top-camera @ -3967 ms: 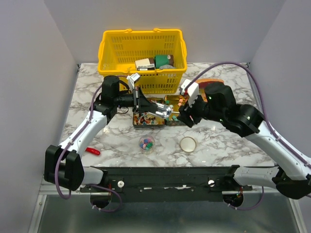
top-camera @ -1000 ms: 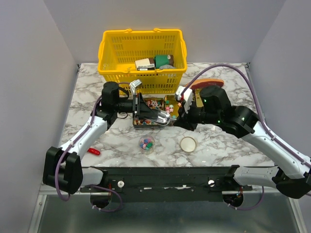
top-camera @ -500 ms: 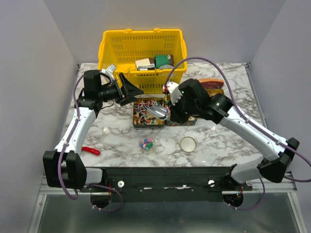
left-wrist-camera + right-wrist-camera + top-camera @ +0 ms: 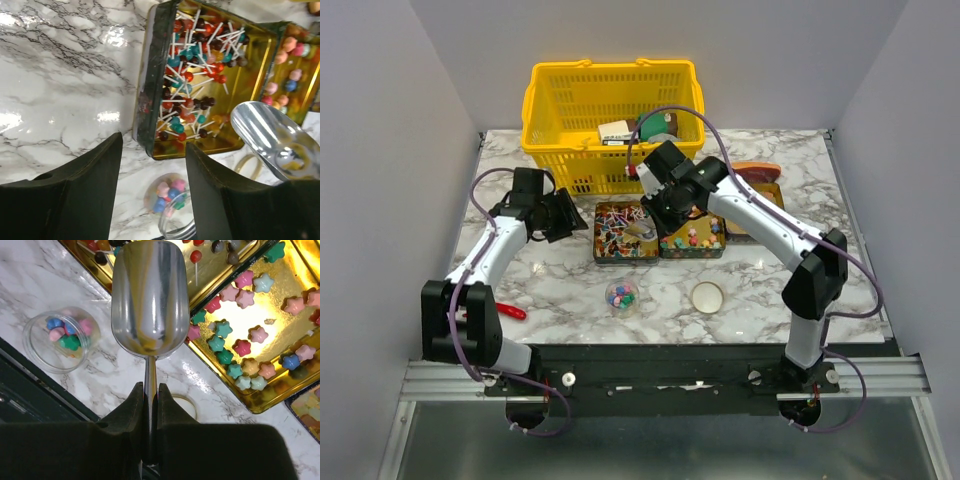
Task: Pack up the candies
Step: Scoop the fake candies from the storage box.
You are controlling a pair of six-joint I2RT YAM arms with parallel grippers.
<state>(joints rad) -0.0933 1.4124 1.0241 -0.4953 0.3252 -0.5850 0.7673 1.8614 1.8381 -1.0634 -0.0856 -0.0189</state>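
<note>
My right gripper point(image 4: 151, 390) is shut on the thin handle of a metal scoop point(image 4: 150, 295), whose bowl looks empty. In the top view the scoop point(image 4: 642, 232) hangs over the right part of the left one of two gold tins. The left tin point(image 4: 150, 85) holds lollipops point(image 4: 192, 70). The right tin point(image 4: 250, 402) holds star-shaped candies point(image 4: 240, 335) in pink, green and blue. A small clear jar point(image 4: 622, 295) in front of the tins has a few candies in it. My left gripper point(image 4: 560, 215) stands open and empty, left of the lollipop tin and above the jar point(image 4: 167, 197).
A yellow basket point(image 4: 613, 115) with boxes stands behind the tins. A third tin point(image 4: 767, 195) sits at the right, a red-brown slab point(image 4: 755, 168) resting on it. The jar's round lid point(image 4: 706, 296) lies right of the jar. A red object point(image 4: 510, 311) lies near the front left.
My left gripper opened, let go of the scoop and drew back to the left. My right gripper took the scoop and swung left over the tins.
</note>
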